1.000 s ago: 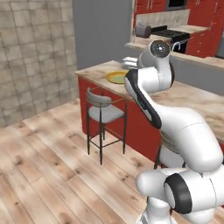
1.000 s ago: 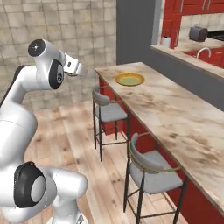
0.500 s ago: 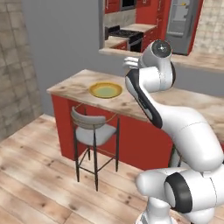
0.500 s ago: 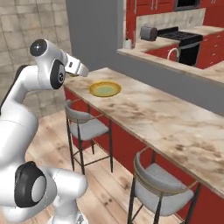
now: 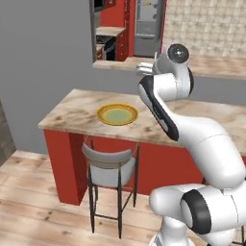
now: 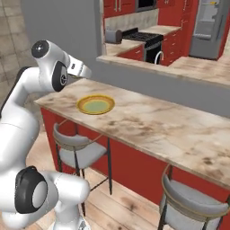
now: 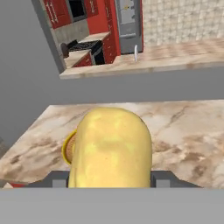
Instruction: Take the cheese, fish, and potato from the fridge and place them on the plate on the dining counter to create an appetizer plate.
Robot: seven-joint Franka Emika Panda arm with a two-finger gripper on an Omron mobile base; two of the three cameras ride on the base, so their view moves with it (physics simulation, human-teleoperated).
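Potato [image 7: 111, 148] fills lower centre of hand view, clamped between gripper [image 7: 109, 178] fingers, jaws part open around it. Plate [image 5: 117, 114] sits at centre of left base view, on dining counter [image 5: 72, 113], near its left end; rim peeks out left of potato in hand view. Plate centre bare. Gripper in upper centre of left base view, raised above counter, right of plate. Stool [image 5: 106, 163] below plate. Fridge [image 6: 208, 24] at upper right of right base view.
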